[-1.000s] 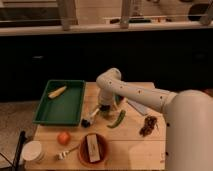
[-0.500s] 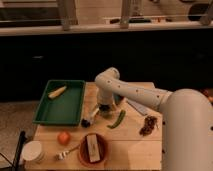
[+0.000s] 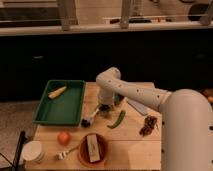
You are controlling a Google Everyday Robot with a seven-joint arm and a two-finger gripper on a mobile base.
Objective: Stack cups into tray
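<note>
Tray (image 3: 45, 116) on wooden table (image 3: 135, 145); end effector (image 3: 104, 107) beside it.

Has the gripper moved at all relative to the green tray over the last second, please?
Cannot tell; the gripper sits right of the green tray, with any shift too slight to judge.

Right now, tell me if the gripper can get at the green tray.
Probably yes. The gripper hangs low over the table just right of the green tray, and only a pale utensil with a black end lies between them. Only a piece of corn lies inside the tray.
</note>
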